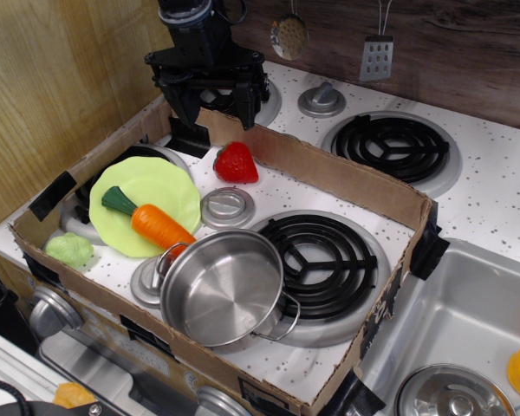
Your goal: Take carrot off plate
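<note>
The carrot point(150, 219) lies across the plate point(169, 184), its tip overhanging the near rim beside the pot point(222, 288). The gripper point(213, 102) hangs open and empty at the far cardboard wall point(329, 169).

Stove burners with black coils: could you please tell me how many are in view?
3. One lies at the back right, outside the cardboard wall; one sits beside the steel pot; one is mostly hidden under the green plate. Others may be hidden.
</note>
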Action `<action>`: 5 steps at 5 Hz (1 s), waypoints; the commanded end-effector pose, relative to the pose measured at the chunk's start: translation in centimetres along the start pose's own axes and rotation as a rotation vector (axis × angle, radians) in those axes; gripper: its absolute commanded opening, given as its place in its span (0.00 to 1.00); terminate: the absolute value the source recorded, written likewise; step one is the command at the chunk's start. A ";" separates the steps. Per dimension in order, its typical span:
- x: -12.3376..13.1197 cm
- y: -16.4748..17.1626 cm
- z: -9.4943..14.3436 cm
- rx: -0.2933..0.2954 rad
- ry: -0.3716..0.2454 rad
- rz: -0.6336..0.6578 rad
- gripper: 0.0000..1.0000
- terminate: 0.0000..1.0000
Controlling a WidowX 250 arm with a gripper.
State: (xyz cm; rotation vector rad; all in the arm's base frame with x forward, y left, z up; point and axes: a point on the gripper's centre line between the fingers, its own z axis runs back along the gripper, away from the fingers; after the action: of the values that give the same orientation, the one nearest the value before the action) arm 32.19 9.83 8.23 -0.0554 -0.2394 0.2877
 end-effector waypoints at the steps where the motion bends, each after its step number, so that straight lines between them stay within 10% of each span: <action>1: 0.0 0.0 0.0 0.000 0.000 0.000 1.00 0.00; 5: -2.6 2.9 1.8 0.298 -0.208 0.619 1.00 0.00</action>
State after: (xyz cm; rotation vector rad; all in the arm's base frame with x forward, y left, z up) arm 27.81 11.69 7.50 0.2095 -0.3215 0.9643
